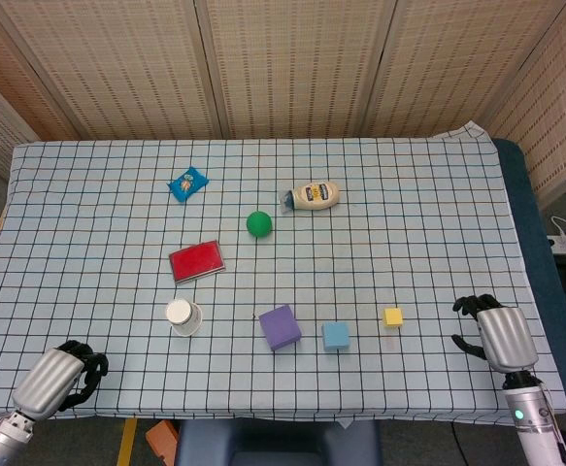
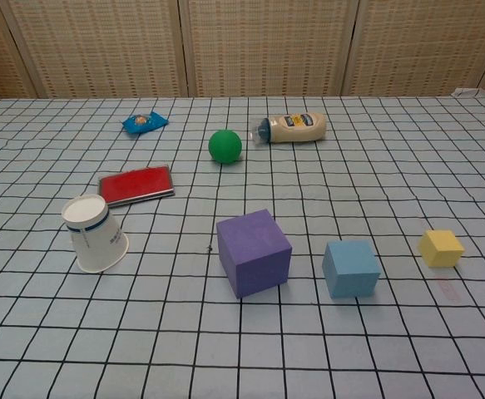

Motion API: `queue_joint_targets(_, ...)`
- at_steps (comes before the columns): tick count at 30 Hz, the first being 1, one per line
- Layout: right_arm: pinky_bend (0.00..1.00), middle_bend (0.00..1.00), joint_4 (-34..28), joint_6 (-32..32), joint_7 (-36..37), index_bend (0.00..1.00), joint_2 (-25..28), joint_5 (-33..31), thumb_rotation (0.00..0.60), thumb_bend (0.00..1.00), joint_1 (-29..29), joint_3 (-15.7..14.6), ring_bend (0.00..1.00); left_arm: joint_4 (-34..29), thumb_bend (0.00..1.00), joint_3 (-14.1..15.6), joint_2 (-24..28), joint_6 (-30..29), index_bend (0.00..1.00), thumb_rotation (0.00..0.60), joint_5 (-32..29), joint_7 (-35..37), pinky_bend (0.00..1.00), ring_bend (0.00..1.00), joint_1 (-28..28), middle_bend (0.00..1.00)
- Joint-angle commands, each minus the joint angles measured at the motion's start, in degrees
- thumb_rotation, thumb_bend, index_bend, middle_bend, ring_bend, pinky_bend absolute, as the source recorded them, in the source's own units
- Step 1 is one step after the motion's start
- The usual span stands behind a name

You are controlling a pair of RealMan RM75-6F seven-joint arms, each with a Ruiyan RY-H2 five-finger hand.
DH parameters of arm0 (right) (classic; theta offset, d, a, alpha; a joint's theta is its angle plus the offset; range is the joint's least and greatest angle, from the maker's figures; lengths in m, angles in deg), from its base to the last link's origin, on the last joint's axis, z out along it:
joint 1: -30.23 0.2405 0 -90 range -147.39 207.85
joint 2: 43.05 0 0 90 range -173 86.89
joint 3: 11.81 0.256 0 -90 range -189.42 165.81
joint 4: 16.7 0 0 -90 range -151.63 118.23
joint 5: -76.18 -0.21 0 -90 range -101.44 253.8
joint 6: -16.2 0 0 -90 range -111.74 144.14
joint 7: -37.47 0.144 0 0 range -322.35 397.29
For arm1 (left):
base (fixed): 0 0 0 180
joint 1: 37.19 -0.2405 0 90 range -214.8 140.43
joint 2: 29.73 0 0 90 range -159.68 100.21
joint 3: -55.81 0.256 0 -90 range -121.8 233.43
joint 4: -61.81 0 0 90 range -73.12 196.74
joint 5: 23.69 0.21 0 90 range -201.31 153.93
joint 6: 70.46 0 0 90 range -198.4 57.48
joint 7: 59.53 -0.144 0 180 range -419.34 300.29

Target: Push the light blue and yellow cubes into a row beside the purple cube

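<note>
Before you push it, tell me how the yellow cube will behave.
The yellow cube is small with flat faces, so it should slide, not roll. It looks like light foam, so an off-centre nudge may spin it on the checked cloth.

table (image 1: 438,194): grid cloth | purple cube (image 1: 280,327) | light blue cube (image 1: 336,336) | yellow cube (image 1: 392,316) | cup (image 1: 183,316) | ball (image 1: 258,224) | bottle (image 1: 313,196)

The whole grid-patterned cloth tabletop (image 1: 438,194) is seen from high above in the head view, looking steeply down toward the woven wall panels. The chest view is set low and near, facing the same way. The purple foam cube (image 1: 280,327) (image 2: 254,252) and its surroundings are shared.
</note>
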Motion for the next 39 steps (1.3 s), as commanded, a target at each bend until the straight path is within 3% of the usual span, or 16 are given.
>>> queue_joint_targets(1,0.76,0.49,-0.2,0.5,0.1,0.46,0.1,0.0,0.600,0.03,0.1,-0.2,0.40,0.0,0.56,0.0,0.1,-0.1,0.55,0.600,0.0,0.0,0.39,0.44,0.0,0.65)
queue_joint_targets(9,0.76,0.49,-2.0,1.8,-0.1,0.46,-0.1,-0.4,0.600,0.04,0.3,-0.1,0.40,-0.4,0.56,0.2,0.4,-0.7,0.54,0.600,0.2,0.4,0.40,0.44,-0.1,0.65)
queue_joint_targets(15,0.76,0.49,-6.1,5.2,-4.7,0.44,1.7,-0.1,0.600,0.03,2.5,0.1,0.42,-1.3,0.56,0.2,1.4,-1.3,0.54,0.600,-0.1,1.3,0.41,0.44,-0.2,0.65)
queue_joint_targets(20,0.83,0.51,-12.0,9.0,-7.3,0.44,4.3,-1.2,0.600,0.04,5.0,1.2,0.58,-2.2,0.56,0.3,2.5,-1.3,0.54,0.600,-0.5,2.7,0.42,0.44,-0.3,0.65)
queue_joint_targets(25,0.96,0.62,-17.4,13.7,-9.6,0.44,6.3,-2.5,0.600,0.04,8.0,2.0,0.72,-2.8,0.56,0.5,3.2,-2.2,0.54,0.600,0.3,3.8,0.44,0.44,-0.3,0.65)
queue_joint_targets(29,0.99,0.68,-23.6,21.8,-11.4,0.42,9.1,-7.7,0.600,0.04,11.8,2.8,0.77,-3.1,0.56,0.7,3.8,-2.7,0.54,0.600,0.6,4.9,0.44,0.44,-0.4,0.65)
queue_joint_targets(34,1.00,0.71,-29.2,31.8,-14.4,0.33,11.2,-19.2,0.600,0.04,17.5,4.4,0.80,-3.4,0.56,0.9,4.4,-3.3,0.54,0.600,1.3,6.1,0.44,0.44,-0.4,0.65)
queue_joint_targets(39,1.00,0.71,-30.0,34.8,-19.2,0.27,9.0,-27.7,0.600,0.04,22.4,4.8,0.80,-3.5,0.56,0.9,4.8,-3.9,0.54,0.600,1.3,7.1,0.45,0.44,-0.5,0.65)
